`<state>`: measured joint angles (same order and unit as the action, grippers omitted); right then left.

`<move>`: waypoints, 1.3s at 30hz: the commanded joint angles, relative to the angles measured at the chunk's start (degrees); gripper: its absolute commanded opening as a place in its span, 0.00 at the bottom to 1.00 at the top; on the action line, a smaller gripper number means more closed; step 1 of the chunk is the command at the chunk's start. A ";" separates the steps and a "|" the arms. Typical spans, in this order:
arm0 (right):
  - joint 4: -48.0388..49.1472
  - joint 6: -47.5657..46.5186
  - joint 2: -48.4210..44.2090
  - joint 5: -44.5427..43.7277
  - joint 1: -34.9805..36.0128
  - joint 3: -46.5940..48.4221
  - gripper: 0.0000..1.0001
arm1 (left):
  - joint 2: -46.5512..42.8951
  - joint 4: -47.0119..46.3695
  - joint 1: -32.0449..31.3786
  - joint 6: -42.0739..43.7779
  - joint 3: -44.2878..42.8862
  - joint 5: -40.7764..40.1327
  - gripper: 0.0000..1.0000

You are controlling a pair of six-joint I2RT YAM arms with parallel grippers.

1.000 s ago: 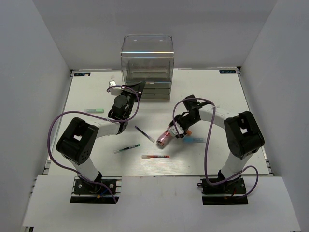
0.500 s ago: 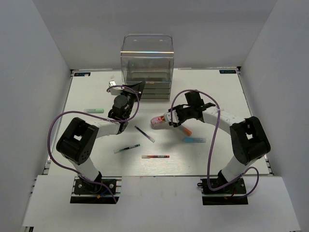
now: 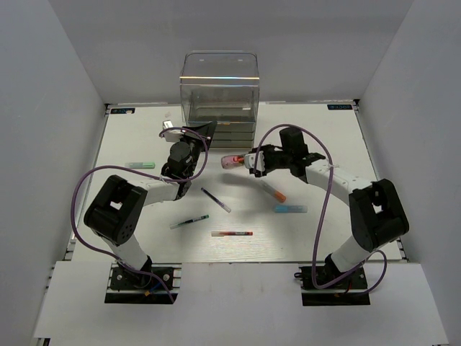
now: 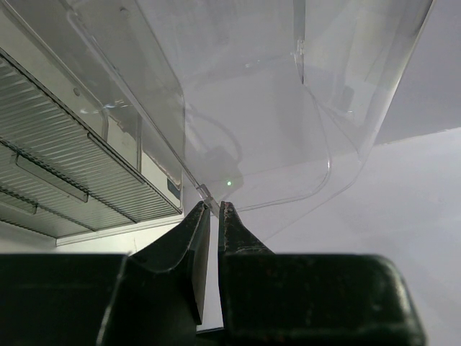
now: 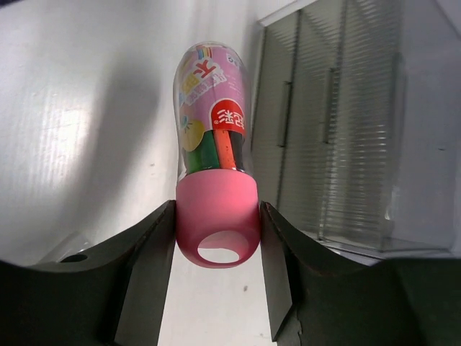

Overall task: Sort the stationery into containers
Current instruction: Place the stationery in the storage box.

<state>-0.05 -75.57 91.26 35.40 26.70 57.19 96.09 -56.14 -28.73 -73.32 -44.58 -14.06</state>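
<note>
Carry step: right tool (image 5: 217,216) clamped on pink-capped crayon tube (image 5: 212,108), aloft beside drawer cabinet (image 3: 220,94); left tool (image 4: 214,210) pinching lip of clear lid (image 4: 245,108); next move, likely lowering the tube into that cabinet.

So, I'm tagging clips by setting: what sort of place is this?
Probably a lab robot test cell: plain pale walls box in a table, a left arm and right arm are bolted at its near edge, and a pen lies before a clear cabinet.

2 black-and-white arms (image 3: 153,189), purple cables (image 3: 75,202), black fingers (image 5: 148,267)
</note>
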 commanded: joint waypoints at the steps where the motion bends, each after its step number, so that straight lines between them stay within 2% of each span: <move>1: 8.75 5.16 -2.67 -0.50 -0.15 0.46 0.00 | -3.02 -2.40 -0.01 0.46 -1.30 1.32 0.00; 6: 16.48 10.96 -2.76 -2.96 -0.24 1.26 0.00 | -3.02 -2.40 -0.01 0.46 -1.83 1.32 0.00; 15: 26.23 15.89 -0.04 -8.58 -0.16 2.83 0.00 | -3.02 -2.40 -0.01 0.46 -2.36 1.85 0.00; 26: 30.64 22.74 5.15 -14.12 0.11 6.97 0.00 | -2.49 -2.40 -0.01 0.46 -3.94 2.38 0.00; 35: 34.59 25.30 4.19 -13.86 0.20 5.21 0.00 | -2.49 -2.40 -0.01 0.46 -4.99 2.90 0.00; 39: 36.09 26.61 4.80 -16.58 0.11 5.65 0.00 | -2.49 -2.40 -0.01 0.46 -4.99 2.90 0.00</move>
<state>29.23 -51.05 96.88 21.32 26.81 60.93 96.09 -55.68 -28.73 -73.30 -46.78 -12.43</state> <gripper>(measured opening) 0.522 0.202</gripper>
